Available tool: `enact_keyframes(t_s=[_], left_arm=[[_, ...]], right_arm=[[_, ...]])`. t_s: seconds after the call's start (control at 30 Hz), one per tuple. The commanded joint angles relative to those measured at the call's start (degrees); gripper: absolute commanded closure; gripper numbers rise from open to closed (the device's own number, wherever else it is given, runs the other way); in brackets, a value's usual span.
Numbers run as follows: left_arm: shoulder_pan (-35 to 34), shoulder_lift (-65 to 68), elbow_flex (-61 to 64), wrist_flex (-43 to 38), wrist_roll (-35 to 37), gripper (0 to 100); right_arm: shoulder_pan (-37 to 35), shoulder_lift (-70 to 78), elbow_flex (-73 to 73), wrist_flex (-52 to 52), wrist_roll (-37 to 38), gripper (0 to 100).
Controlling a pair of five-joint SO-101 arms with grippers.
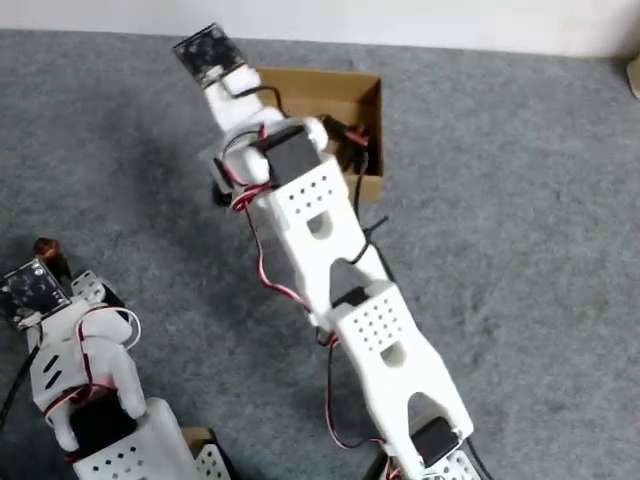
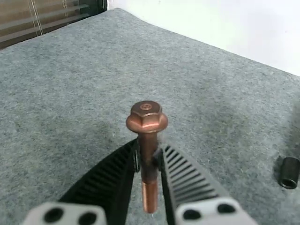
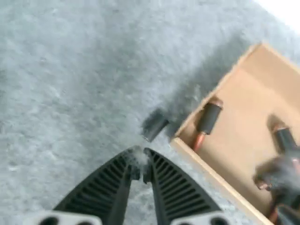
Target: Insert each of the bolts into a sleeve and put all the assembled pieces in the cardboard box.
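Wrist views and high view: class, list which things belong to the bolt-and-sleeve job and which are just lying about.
Job in hand:
bolt, held in the left pincer
loose sleeve on the mat
box
assembled pieces in the box

Lying about:
grey mat
blinds

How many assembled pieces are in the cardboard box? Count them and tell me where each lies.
2 clearly: one assembled piece beside the cardboard box wall, another farther in. Blurred shapes nearby may hide more.
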Motion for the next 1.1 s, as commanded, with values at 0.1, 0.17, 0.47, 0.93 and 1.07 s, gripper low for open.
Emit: enact_keyframes(t_s=[0.1,0.17,0.47,0.93,1.07], left_arm=[[1.01,-0.84,-0.57,-1.76,0.18,99],[1.01,-0.84,-0.57,-1.76,0.18,99],[1.01,-0.84,-0.48,-1.76,0.18,99],[1.19,-0.84,-0.48,-1.76,0.18,99],[1.1,-0.84,-0.48,-1.67,0.18,99]], right_arm=[[-1.98,10.24,3.3,-11.03,0.35,98.8],[-2.15,13.93,3.47,-12.88,0.35,98.8],[-3.03,14.99,-0.4,-18.33,0.35,79.9],[-3.65,15.08,5.67,-25.01,-7.47,77.9],[-2.51,15.52,5.76,-25.54,-9.41,77.9]])
